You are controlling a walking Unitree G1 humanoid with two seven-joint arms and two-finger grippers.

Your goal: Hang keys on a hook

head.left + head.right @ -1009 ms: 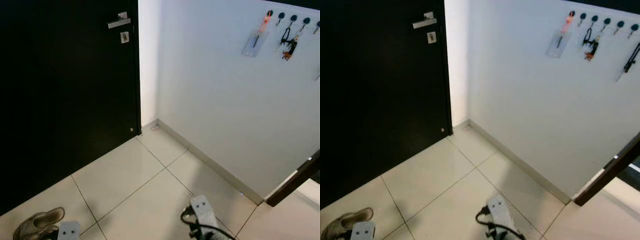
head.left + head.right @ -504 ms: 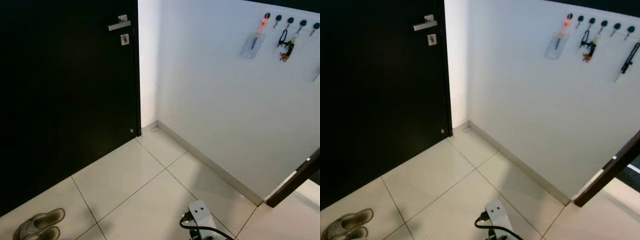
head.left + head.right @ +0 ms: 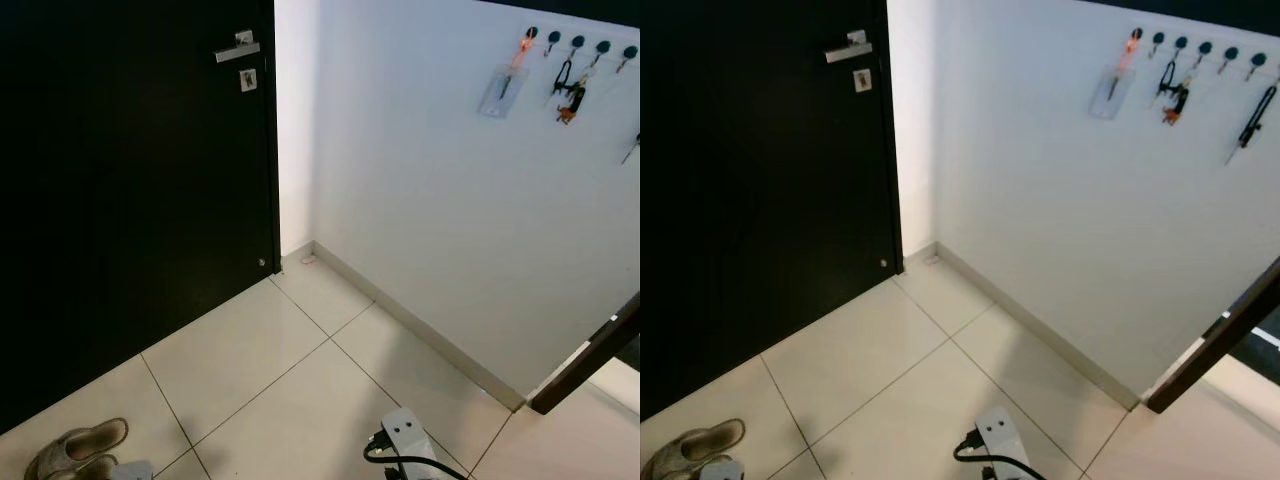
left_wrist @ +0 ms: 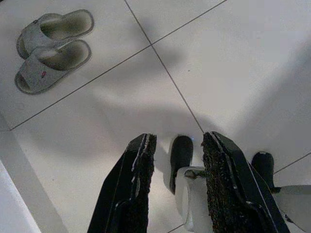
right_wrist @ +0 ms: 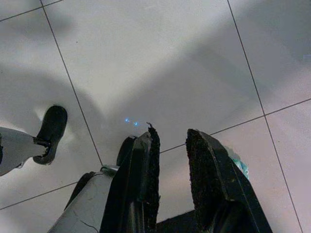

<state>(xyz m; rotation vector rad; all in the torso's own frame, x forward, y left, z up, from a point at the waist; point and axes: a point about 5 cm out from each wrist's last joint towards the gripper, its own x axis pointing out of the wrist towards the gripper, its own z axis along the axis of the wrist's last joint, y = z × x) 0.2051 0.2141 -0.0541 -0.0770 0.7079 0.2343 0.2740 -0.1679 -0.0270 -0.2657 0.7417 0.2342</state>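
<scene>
Ahead, faces a corner of pale floor tiles (image 3: 250, 360), with a black door (image 3: 130, 200) on the left and a white wall (image 3: 430, 200) on the right. Carries a silver handle (image 3: 237, 47) high on the door. High on the wall, holds a row of dark round hooks (image 3: 577, 42). Leftmost there, hangs a clear card holder (image 3: 501, 90) on an orange strap. Just beside it, dangles a bunch of keys (image 3: 568, 90), black and orange, from its hook. Farther right, hangs another dark bunch (image 3: 1250, 118).

Low down, points the left gripper (image 4: 178, 137) at a slant toward the floor, fingers (image 4: 141, 184) spread well apart with nothing between them. Near it on the tiles, shows a pair of grey slippers (image 4: 51, 51) side by side. Likewise aims the right gripper (image 5: 172, 132) down at the tiles, fingers (image 5: 146, 179) parted by a narrower gap, bare floor visible through it. Beside one right finger, shows a small teal scrap (image 5: 239, 167); cannot tell what.
</scene>
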